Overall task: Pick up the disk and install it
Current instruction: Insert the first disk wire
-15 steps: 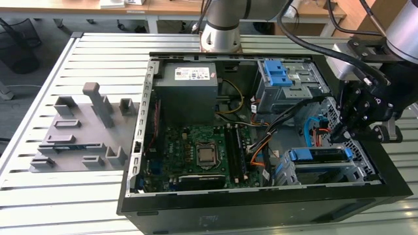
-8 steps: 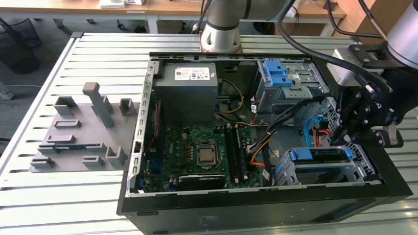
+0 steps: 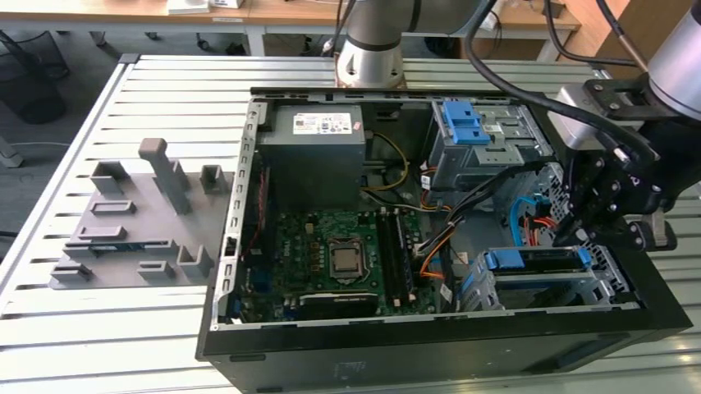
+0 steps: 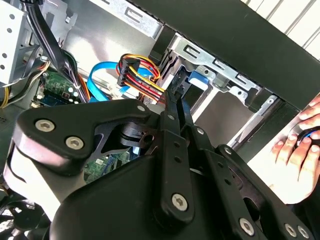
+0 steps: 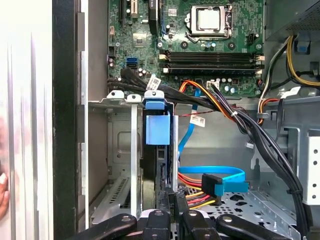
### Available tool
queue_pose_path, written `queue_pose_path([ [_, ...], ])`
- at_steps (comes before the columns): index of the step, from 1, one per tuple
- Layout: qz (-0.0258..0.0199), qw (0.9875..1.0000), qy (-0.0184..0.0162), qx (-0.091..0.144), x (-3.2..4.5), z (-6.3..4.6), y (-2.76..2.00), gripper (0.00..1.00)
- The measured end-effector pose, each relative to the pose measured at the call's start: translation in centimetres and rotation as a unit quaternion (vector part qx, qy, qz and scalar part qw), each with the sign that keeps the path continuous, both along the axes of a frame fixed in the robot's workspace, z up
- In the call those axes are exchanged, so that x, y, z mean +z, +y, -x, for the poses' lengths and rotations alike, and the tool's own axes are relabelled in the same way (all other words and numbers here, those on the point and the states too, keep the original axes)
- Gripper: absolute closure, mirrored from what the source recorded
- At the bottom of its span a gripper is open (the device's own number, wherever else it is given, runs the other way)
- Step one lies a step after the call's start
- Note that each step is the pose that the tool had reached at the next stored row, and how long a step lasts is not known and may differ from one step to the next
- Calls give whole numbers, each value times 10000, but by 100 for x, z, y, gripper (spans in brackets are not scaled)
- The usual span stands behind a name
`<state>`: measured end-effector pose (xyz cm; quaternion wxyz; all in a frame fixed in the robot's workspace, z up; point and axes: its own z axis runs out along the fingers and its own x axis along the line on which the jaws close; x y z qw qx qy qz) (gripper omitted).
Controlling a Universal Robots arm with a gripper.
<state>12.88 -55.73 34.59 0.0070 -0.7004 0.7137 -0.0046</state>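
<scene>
The disk (image 3: 537, 261) sits on edge in the lower drive cage (image 3: 613, 283) of the open computer case, its blue bracket (image 3: 506, 259) facing the motherboard. In the first wrist view the disk (image 5: 150, 170) is a dark slab under its blue bracket (image 5: 157, 129), between the cage's metal walls. My gripper (image 3: 575, 240) hangs over the cage's end at the exterior view's right. Its fingers (image 4: 174, 102) lie close together, with their tips at the disk's bracket (image 4: 196, 79). Something thin is held between the fingers. In the first wrist view my gripper (image 5: 169, 202) stands right at the disk's near end.
Red, yellow and black power cables (image 5: 220, 107) and a blue data cable (image 5: 215, 175) run beside the cage. The motherboard (image 3: 340, 254), the power supply (image 3: 318, 135) and an upper cage with blue latches (image 3: 471, 123) are inside the case. A grey fixture (image 3: 131, 222) lies on the table. A person's hand (image 4: 300, 142) rests outside the case.
</scene>
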Motion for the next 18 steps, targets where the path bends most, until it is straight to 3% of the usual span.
queue_pose_path([
  [18, 1, 10000, 0, -94, -36, 20, 0, 84],
])
